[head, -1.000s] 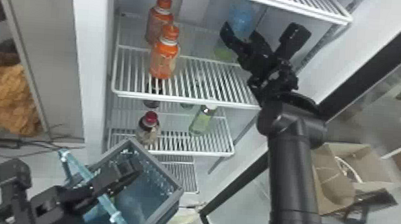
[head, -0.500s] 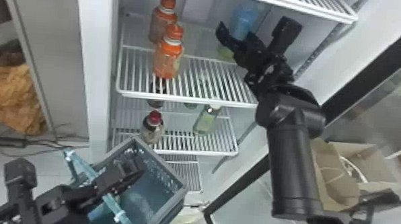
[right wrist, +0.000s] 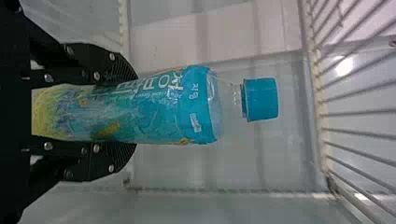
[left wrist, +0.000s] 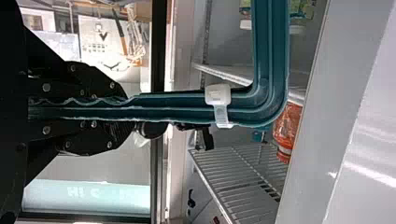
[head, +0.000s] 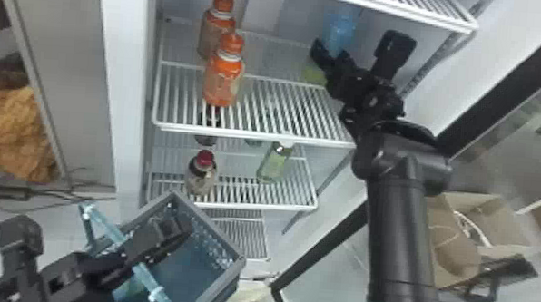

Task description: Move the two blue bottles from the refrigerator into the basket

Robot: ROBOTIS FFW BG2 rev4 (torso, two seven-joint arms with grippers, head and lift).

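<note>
Fingers of the black right gripper were clamped on the clear plastic bottle with a blue sleeve, yellowish base and blue screw cap: one flat finger on each side of the lower body, cap free beyond the tips. Bottle stood near upright at one o'clock from the head view's centre, inside the white refrigerator, above the white wire shelf. Could not tell whether its base touched the wires.

Fingers of the black left gripper were closed on the teal plastic handle, a white clip fixed round it just ahead of the tips. Handle belonged to the open grey-blue plastic basket, at seven o'clock, in front of the refrigerator. A pale teal-green shape showed at the basket beside the handle; could not tell what it was.

Same shelf, eleven o'clock: two orange-capped bottles with orange labels, the front one just before the rear one, well apart from the gripped bottle. Shelf below: red-capped bottle with a dark band at eight o'clock, pale green bottle near six. Outside, open cardboard box at four o'clock; crumpled brown material at nine.
</note>
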